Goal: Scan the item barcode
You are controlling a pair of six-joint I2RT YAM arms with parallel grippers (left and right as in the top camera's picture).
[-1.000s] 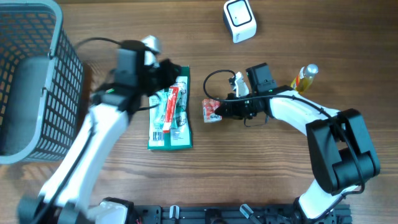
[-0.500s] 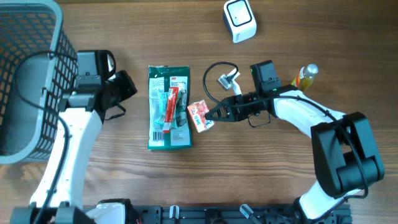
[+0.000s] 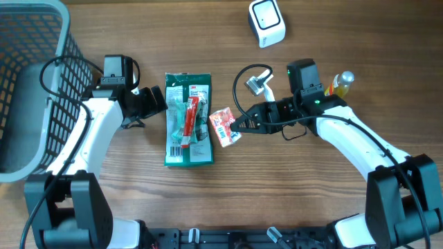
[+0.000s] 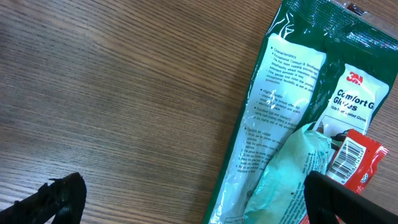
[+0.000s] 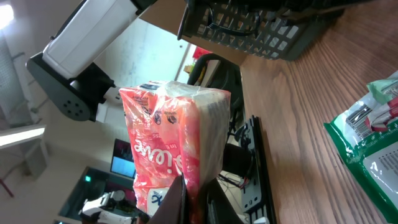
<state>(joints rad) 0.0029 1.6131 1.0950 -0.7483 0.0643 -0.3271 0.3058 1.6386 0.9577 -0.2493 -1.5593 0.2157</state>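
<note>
A pink-red snack packet point(image 3: 221, 128) hangs well above the table, right of centre, with my right gripper point(image 3: 236, 126) shut on its edge. In the right wrist view the packet point(image 5: 169, 146) stands upright, pinched between the fingers point(image 5: 188, 198). A green glove package point(image 3: 188, 119) lies flat with a red barcoded tube point(image 3: 190, 117) on top. My left gripper point(image 3: 156, 103) stands open just left of it, holding nothing. In the left wrist view its jaws point(image 4: 196, 202) stand wide over bare wood and the package's point(image 4: 283, 118) edge. The white scanner point(image 3: 266, 23) sits at the back.
A grey wire basket point(image 3: 38, 83) fills the left side beside my left arm. A small yellow bottle point(image 3: 338, 85) stands by the right arm, and a cable with a white plug point(image 3: 255, 84) loops behind the right gripper.
My left gripper came off the green package, drew back left and opened wide. The right gripper carried the pink packet a little left, toward the package.
</note>
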